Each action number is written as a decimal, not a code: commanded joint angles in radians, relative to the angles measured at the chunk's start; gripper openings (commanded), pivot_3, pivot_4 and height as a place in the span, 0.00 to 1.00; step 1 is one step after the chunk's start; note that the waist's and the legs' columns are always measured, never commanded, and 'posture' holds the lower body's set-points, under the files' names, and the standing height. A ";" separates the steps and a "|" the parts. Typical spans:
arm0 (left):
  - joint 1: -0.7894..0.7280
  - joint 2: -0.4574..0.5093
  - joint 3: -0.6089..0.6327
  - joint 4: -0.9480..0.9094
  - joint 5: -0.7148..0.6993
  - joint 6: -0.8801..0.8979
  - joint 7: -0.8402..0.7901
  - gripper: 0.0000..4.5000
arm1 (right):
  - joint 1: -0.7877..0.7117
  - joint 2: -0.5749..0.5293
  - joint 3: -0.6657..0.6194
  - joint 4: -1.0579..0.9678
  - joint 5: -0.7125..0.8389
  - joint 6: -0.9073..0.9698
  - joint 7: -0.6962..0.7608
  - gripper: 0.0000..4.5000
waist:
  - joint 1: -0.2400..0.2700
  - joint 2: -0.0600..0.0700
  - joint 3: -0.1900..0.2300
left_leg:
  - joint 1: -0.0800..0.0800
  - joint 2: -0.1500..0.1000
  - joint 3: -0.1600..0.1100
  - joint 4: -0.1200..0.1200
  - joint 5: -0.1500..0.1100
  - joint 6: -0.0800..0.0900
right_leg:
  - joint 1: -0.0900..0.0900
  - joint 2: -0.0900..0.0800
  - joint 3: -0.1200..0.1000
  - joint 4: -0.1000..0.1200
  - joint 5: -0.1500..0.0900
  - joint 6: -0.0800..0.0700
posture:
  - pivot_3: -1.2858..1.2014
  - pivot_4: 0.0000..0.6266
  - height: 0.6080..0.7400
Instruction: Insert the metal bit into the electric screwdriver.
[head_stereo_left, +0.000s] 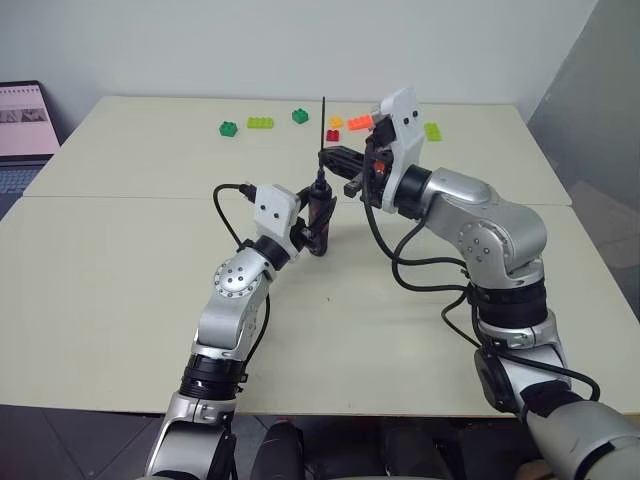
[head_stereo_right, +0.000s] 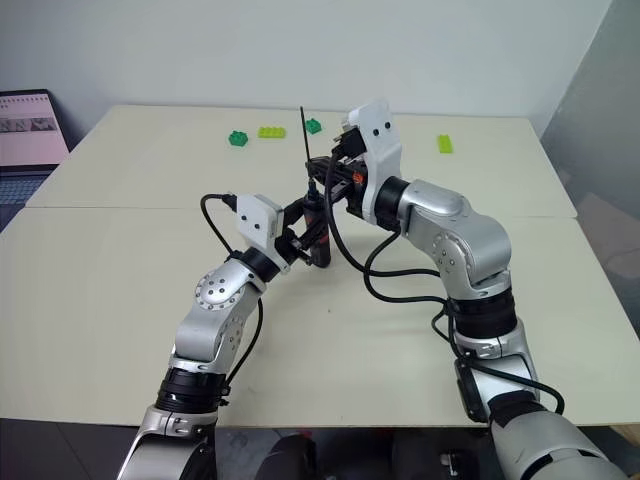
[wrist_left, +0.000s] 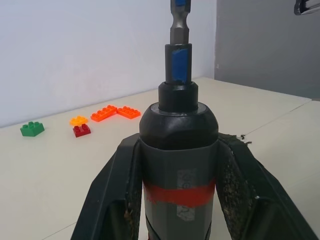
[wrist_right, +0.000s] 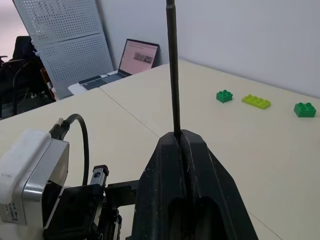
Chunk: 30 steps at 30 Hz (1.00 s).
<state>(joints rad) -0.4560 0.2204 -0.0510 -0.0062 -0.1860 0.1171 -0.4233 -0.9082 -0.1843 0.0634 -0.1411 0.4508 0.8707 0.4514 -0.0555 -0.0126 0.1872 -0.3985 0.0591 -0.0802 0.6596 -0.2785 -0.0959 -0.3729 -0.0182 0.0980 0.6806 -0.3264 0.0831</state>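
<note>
My left gripper (head_stereo_left: 318, 222) is closed around the electric screwdriver (head_stereo_left: 319, 215) and holds it upright above the table (head_stereo_left: 120, 300), near the middle of it. In my left wrist view the two black fingers (wrist_left: 116, 195) press on both sides of the black body, just beside the red band, and the blue tip (wrist_left: 178, 64) points up.

The metal bit (head_stereo_left: 323, 135) stands straight up from this tip. Its lower end, the wider grey hexagonal part (wrist_left: 179, 30), is already sitting in the blue tip, as far as I can see; how deep it goes I cannot tell.

My right gripper (head_stereo_left: 336, 160) comes from the right side and its fingers (wrist_right: 197, 170) are pressed together on the thin rod. In my right wrist view the rod (wrist_right: 173, 70) rises out from between the closed fingers. So both of my hands are pinching something: the left one the tool, the right one the bit, just above the tool.

At the far side of the table lie some toy bricks: green ones (head_stereo_left: 229, 128), a yellow-green one (head_stereo_left: 261, 123), and orange (head_stereo_left: 359, 122) and red ones (head_stereo_left: 333, 135) just behind my right gripper. An open laptop (head_stereo_left: 22, 125) stands at the left, beside the table.
</note>
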 joint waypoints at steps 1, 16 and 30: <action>0.001 0.016 0.025 0.004 0.018 -0.003 0.019 0.37 | 0.012 0.003 0.022 -0.025 -0.001 0.015 -0.003 0.00 | 0.000 0.000 0.000 | 0.000 0.000 0.000 0.000 0.000 0.000 | 0.000 0.000 0.000 0.000 0.000 0.000 | 0.52 0.24 1.00; 0.005 0.018 0.020 0.001 0.016 -0.002 0.010 0.37 | -0.049 -0.037 0.053 0.058 -0.005 -0.004 0.097 0.00 | -0.001 0.000 0.000 | 0.000 0.000 0.000 0.000 0.000 0.000 | 0.000 0.000 0.000 0.000 0.000 0.000 | 0.52 0.24 1.00; 0.010 0.023 0.021 -0.002 0.015 -0.006 0.007 0.37 | -0.100 -0.092 0.054 0.175 -0.008 -0.021 0.219 0.00 | -0.002 0.000 0.000 | 0.000 0.000 0.000 0.000 0.000 0.000 | 0.000 0.000 0.000 0.000 0.000 0.000 | 0.52 0.24 1.00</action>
<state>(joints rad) -0.4539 0.2262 -0.0506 -0.0063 -0.1869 0.1141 -0.4266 -1.0029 -0.2711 0.1010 0.0275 0.4435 0.8376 0.6512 -0.0572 -0.0127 0.1872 -0.3982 0.0591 -0.0802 0.6596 -0.2785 -0.0958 -0.3725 -0.0182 0.0980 0.6805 -0.3264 0.0831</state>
